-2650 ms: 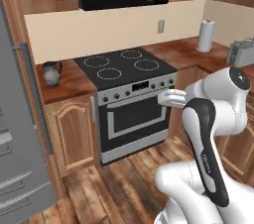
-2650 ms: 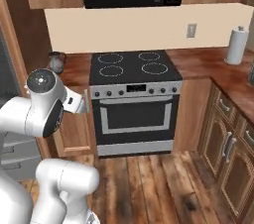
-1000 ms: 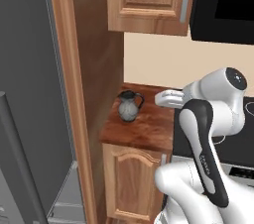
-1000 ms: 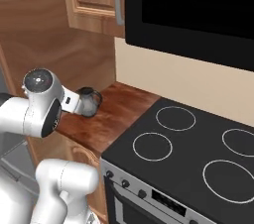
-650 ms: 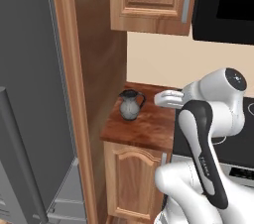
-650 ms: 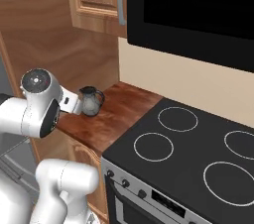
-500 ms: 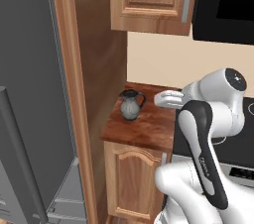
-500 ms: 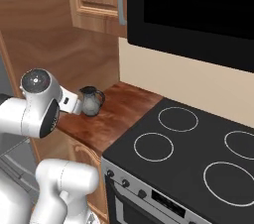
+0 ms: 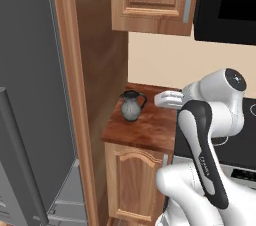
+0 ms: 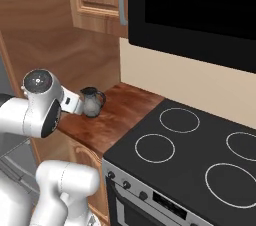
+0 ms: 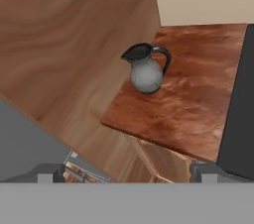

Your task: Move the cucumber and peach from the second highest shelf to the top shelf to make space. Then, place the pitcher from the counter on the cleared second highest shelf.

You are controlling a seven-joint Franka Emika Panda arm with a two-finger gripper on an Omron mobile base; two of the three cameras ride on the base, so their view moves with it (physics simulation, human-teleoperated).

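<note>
Here the pitcher (image 11: pixel 147 68) stands upright on the counter (image 11: pixel 198 104), toward the back left of a narrow strip of wood wedged between a tall wooden side panel (image 11: pixel 69 44) and the black stove (image 10: pixel 200 155). It is free-standing, touched by nothing, with bare counter all round it.

It is a small bulbous grey jug with a darker narrow neck and rim. In the hand view its spout points left toward the panel and its dark handle loops out to the right, toward the stove.

The gripper (image 11: pixel 127 171) is empty, its two tips spread wide at the bottom corners of the hand view, and it looks down and forward at the jug from some way off. In the left base view the hand (image 9: pixel 169 99) pokes out level over the counter, just right of the jug but short of it; from the right base view it sits close beside the jug (image 10: pixel 92 102). I judge this is the approach to pick it up: jaws opened wide because the belly is broad, the wrist held roughly level so the fingers can close round the body from the side.

The grey fridge door (image 9: pixel 30 120) stands at the left beyond the panel; where the jug must go is hidden, so I cannot tell how the cucumber and peach lie.
</note>
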